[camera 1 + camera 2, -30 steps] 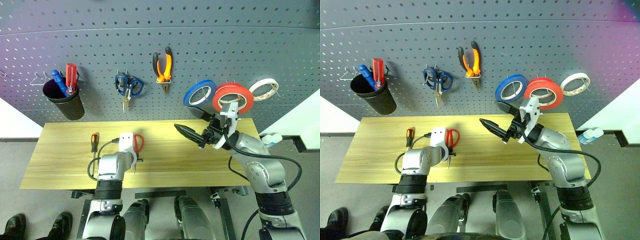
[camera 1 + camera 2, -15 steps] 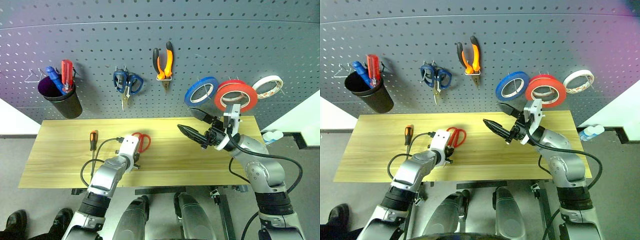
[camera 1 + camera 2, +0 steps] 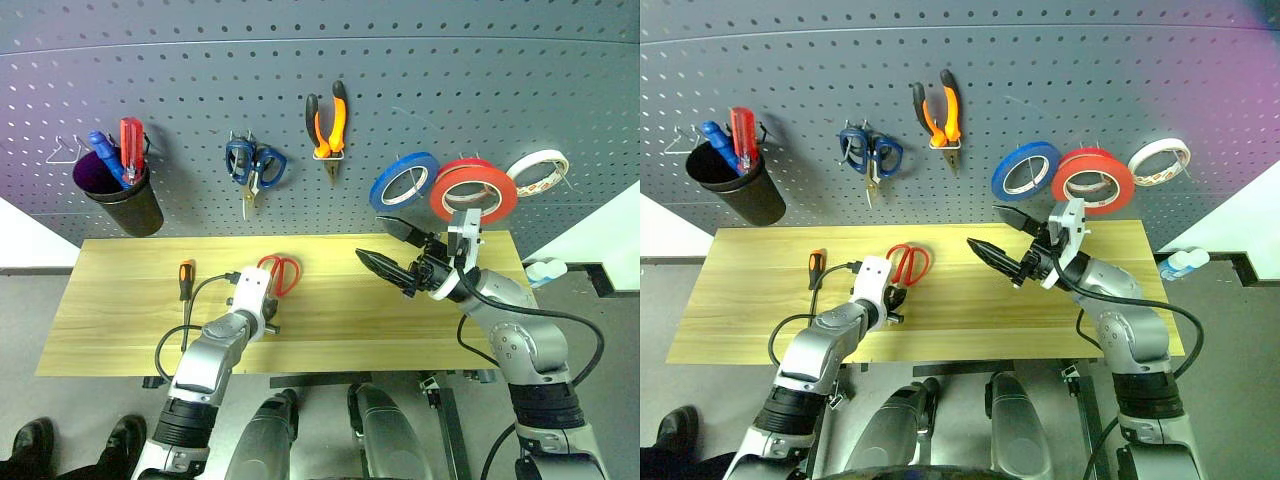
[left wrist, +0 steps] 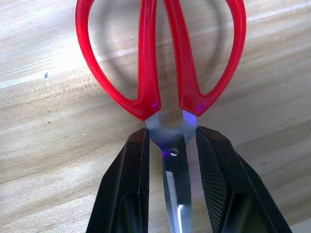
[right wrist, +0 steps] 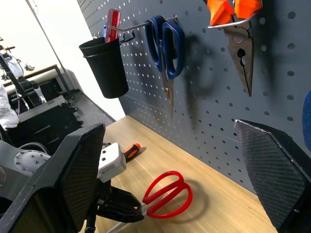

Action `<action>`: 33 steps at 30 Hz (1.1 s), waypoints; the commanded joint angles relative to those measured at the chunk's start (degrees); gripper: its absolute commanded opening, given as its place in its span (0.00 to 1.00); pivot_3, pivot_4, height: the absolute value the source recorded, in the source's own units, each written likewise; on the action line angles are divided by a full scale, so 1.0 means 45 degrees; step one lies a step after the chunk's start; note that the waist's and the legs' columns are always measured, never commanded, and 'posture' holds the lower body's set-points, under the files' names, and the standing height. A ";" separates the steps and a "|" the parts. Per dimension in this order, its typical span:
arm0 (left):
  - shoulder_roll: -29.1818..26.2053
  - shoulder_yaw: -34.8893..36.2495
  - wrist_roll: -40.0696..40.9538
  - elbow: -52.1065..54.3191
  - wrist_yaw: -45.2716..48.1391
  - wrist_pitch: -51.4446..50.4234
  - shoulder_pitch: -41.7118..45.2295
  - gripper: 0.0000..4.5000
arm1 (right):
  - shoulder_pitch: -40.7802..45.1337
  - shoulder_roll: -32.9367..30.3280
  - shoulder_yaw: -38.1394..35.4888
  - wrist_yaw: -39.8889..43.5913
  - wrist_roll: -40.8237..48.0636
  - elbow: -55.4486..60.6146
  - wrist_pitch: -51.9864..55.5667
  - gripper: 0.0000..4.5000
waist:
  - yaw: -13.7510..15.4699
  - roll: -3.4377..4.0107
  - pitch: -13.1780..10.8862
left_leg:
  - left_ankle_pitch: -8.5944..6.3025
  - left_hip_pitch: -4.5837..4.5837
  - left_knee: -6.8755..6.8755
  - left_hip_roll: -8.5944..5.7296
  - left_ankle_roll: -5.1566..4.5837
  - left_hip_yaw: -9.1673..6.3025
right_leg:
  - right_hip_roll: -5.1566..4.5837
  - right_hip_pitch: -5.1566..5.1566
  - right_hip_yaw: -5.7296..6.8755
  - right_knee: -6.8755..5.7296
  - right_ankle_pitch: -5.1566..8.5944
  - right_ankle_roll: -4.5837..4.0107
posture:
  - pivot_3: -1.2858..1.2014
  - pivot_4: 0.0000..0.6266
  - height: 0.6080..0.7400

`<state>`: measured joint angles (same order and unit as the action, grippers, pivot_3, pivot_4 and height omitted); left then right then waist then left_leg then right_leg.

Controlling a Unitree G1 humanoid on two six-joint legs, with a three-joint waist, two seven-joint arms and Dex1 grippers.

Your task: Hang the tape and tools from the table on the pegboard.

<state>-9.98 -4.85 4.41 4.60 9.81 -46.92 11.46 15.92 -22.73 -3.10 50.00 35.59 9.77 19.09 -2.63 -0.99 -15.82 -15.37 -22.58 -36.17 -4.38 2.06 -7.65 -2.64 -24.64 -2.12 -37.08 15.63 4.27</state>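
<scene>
The left gripper (image 4: 170, 189) is clamped narrow on the red-handled scissors (image 4: 160, 63), its fingers (image 4: 133, 184) pinching the blades just behind the pivot, handles pointing ahead over the worktop (image 3: 120, 320); beside it lies the orange-handled screwdriver (image 3: 186, 280); beyond, on the pegboard (image 3: 450, 80), hang the pliers (image 3: 328, 125), blue scissors (image 3: 254, 165) and the red tape roll (image 3: 473, 190). The right gripper (image 3: 392, 250) hangs wide and empty below that tape. My worry: smooth steel gripped so near the pivot could swivel or slip while being hooked.

Red scissors (image 4: 163, 63) now lifted, tilted.
</scene>
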 commanded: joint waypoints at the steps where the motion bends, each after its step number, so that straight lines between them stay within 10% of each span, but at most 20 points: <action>1: -0.0411 0.0014 0.0050 0.0822 0.0469 0.0535 -0.0133 0.24 | 0.0007 0.0076 -0.0084 0.0120 0.0081 0.0229 -0.0230 1.00 | 0.0002 0.0000 0.0000 | 0.0000 0.0000 -0.0001 0.0000 0.0000 0.0000 | 0.0000 0.0000 0.0000 -0.0001 0.0000 0.0000 | 0.47 0.46 1.00; 33: -0.2445 0.1566 -0.0634 0.3165 0.2348 1.2877 -0.4863 0.24 | -0.1029 -0.0816 -0.1990 0.5463 0.2663 -0.1992 -0.0834 1.00 | 0.0037 0.0004 -0.0001 | -0.0005 0.0009 -0.0010 0.0002 -0.0011 0.0009 | -0.0009 0.0016 -0.0010 0.0008 -0.0010 -0.0018 | 0.48 0.43 1.00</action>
<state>-20.60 1.13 2.66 15.95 20.94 8.00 -10.06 10.92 -26.19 -10.01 73.35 44.69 0.55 14.72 -2.46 -0.98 -15.82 -15.40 -22.54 -36.22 -4.37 2.01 -7.60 -2.68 -24.57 -2.16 -37.05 15.58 4.19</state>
